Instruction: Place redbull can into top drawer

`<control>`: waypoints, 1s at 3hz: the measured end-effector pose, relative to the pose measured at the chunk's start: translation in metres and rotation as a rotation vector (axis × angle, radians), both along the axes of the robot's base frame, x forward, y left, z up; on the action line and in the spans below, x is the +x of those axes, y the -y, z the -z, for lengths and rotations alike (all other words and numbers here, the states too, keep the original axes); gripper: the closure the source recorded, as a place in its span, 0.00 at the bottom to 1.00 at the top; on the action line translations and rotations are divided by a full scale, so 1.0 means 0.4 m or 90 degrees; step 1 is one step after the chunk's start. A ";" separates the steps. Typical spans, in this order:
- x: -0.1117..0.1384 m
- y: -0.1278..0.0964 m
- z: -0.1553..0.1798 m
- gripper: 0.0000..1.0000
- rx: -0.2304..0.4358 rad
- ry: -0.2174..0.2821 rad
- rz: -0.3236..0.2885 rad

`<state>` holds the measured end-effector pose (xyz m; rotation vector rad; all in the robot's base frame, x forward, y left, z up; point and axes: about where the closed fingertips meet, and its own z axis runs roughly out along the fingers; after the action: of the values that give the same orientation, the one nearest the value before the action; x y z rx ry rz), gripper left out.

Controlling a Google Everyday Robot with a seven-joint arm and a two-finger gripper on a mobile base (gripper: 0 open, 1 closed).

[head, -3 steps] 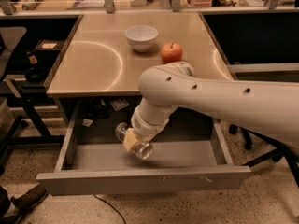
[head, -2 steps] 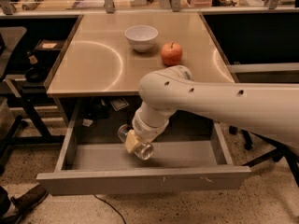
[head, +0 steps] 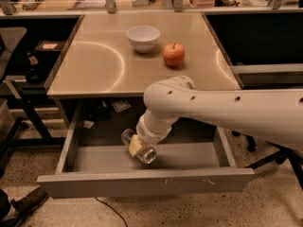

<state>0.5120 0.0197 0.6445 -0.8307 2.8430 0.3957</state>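
Observation:
The top drawer (head: 142, 182) stands pulled open below the tan tabletop (head: 94, 65), its grey inside showing. My gripper (head: 136, 145) reaches down into the drawer from the right and is shut on the redbull can (head: 140, 149). The slim silver can lies tilted in the gripper, just above the drawer floor near its middle, one end toward the drawer front. The white arm (head: 227, 110) crosses over the right half of the drawer and hides part of it.
A white bowl (head: 143, 38) and a red apple (head: 173, 54) sit on the tabletop at the back. Small labels or papers lie inside the drawer at its back left. Chair legs stand at the right, dark shelving at the left.
The arm and the can have moved down; the can sits slightly lower in the drawer than a second ago.

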 end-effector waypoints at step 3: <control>0.026 0.004 0.077 1.00 0.007 -0.002 -0.007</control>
<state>0.5226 0.0182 0.6135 -0.8450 2.8375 0.4135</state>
